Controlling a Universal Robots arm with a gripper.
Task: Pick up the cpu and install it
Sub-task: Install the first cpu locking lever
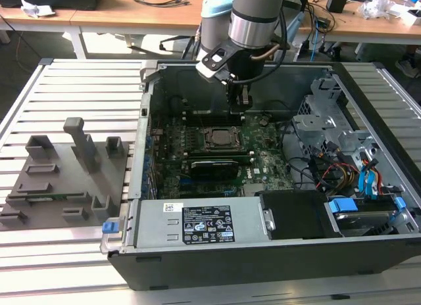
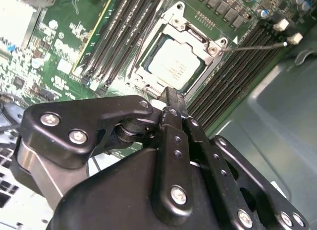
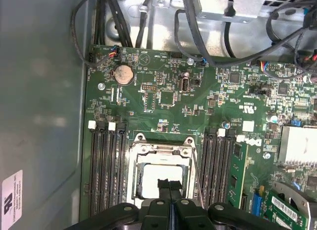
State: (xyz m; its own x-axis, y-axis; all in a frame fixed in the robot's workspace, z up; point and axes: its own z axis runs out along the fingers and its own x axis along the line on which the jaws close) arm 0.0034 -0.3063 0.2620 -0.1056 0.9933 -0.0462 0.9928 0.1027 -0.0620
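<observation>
The cpu [image 1: 217,137], a silvery square chip, lies flat in the motherboard socket inside the open computer case. It is also seen in the second wrist view, cpu [image 2: 173,66], and in the first wrist view, cpu [image 3: 151,178], with the metal socket frame [image 2: 195,34] around it. My gripper [image 1: 239,102] hangs just above the board at the socket's far edge. In both wrist views its black fingers [image 3: 169,186] are pressed together with nothing between them. The fingertips [image 2: 171,96] overlap one edge of the chip; whether they touch it cannot be told.
Rows of memory slots [image 3: 106,165] flank the socket. A thin wire lever [image 2: 257,45] sticks out beside it. Cables and a drive cage [image 1: 342,160] fill the case on the exterior view's right. A grey plastic tray [image 1: 59,180] lies on the slatted table to the left.
</observation>
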